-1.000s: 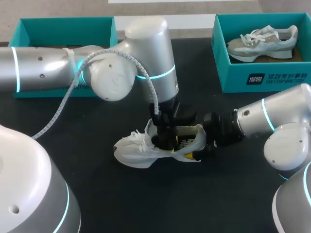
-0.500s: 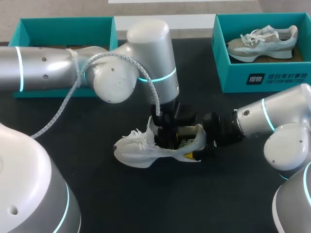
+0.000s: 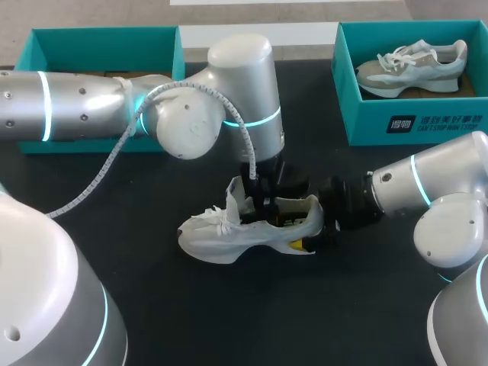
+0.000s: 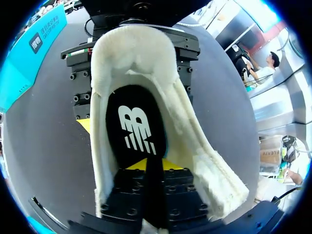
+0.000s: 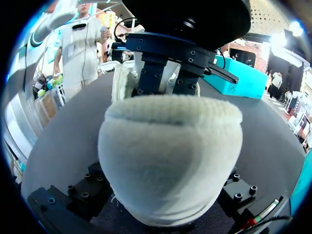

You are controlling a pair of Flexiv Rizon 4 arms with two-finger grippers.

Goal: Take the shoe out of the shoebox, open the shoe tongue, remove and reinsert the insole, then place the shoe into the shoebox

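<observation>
Jaws of the left arm stand narrow inside the mouth of the white shoe. In the left wrist view their yellow tips press from two sides on a dark raised strip of the black insole. Behind the tips, the rest of the insole lies flat in the heel end of the shoe.

Right jaws, on the right arm, hold the shoe by its heel. The right wrist view shows the heel filling the space between the two black finger bodies. The left wrist view shows these same bodies flanking the heel from outside.

Position of items, head view:
- The shoe lies on the black tabletop at the centre of the frame, toe toward the left and heel toward the right.
- The tongue stands upright, just left of the left jaws.
- One teal shoebox sits at the upper left of the frame, partly covered by the left arm.
- A second teal shoebox sits at the upper right and contains a grey and white shoe.
</observation>
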